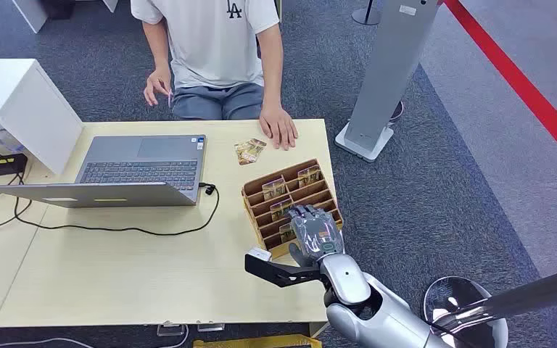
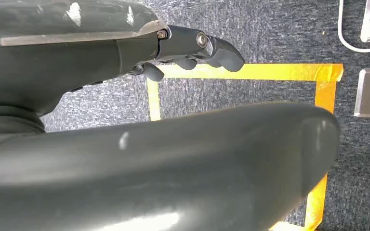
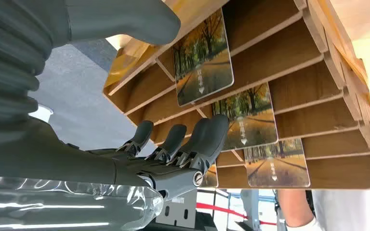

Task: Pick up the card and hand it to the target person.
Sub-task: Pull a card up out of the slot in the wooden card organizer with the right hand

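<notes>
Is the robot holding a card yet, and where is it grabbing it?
Not yet. The right hand reaches into the wooden card rack, fingertips at a card without gripping it. The left hand holds nothing.

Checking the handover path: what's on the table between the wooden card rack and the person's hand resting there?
Head view: two loose cards lie beside the person's hand, beyond the wooden card rack; otherwise bare tabletop.

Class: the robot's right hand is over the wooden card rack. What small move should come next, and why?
Probably close the right hand's fingers on the card they reach in the wooden rack. In the right wrist view the fingertips lie at that card's edge, yet it sits in its slot, not yet gripped, and the person's hand rests on the table beyond.
</notes>
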`<state>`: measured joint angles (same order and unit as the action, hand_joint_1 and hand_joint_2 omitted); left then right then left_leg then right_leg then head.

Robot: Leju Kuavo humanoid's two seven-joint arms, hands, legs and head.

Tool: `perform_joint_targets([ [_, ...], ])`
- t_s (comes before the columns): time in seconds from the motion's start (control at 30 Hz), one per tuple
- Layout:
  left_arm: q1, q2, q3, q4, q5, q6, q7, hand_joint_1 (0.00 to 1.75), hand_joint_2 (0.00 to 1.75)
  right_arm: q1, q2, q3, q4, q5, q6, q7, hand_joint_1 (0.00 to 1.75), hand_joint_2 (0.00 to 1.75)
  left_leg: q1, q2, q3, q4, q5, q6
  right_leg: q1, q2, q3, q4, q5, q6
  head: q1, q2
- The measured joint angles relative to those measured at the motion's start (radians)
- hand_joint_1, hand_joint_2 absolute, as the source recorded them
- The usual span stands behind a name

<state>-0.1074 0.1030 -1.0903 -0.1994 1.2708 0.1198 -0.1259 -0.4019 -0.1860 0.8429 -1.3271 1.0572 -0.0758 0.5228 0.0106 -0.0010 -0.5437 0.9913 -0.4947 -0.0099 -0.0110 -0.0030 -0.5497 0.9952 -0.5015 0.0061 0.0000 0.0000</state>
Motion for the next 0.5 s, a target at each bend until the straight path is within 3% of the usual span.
perform_joint_targets([
  [0.1, 0.000, 0.000, 0.002, 0.001, 0.002, 0.000, -0.002, 0.00, 0.00, -0.002, -0.002, 0.000, -0.004, -0.002, 0.001, -0.001, 0.93, 1.75, 0.000, 0.000, 0.000, 0.000, 0.000, 0.000, 0.000, 0.000, 0.000, 0.000, 0.000, 0.000, 0.000, 0.000],
  [0.23, 0.000, 0.002, 0.003, 0.002, 0.003, 0.000, -0.002, 0.00, 0.00, 0.001, -0.006, -0.005, -0.008, -0.014, 0.000, -0.003, 1.34, 1.75, 0.000, 0.000, -0.001, 0.001, 0.000, 0.000, 0.000, 0.000, -0.001, 0.001, 0.000, 0.000, 0.000, 0.000],
  [0.5, 0.000, 0.003, 0.004, 0.002, 0.006, 0.001, 0.003, 0.00, 0.00, 0.013, -0.009, -0.006, -0.009, -0.035, -0.007, -0.012, 1.42, 1.75, 0.000, -0.001, 0.000, 0.000, 0.000, 0.000, 0.000, -0.001, 0.000, 0.000, 0.000, 0.000, 0.000, 0.000],
])
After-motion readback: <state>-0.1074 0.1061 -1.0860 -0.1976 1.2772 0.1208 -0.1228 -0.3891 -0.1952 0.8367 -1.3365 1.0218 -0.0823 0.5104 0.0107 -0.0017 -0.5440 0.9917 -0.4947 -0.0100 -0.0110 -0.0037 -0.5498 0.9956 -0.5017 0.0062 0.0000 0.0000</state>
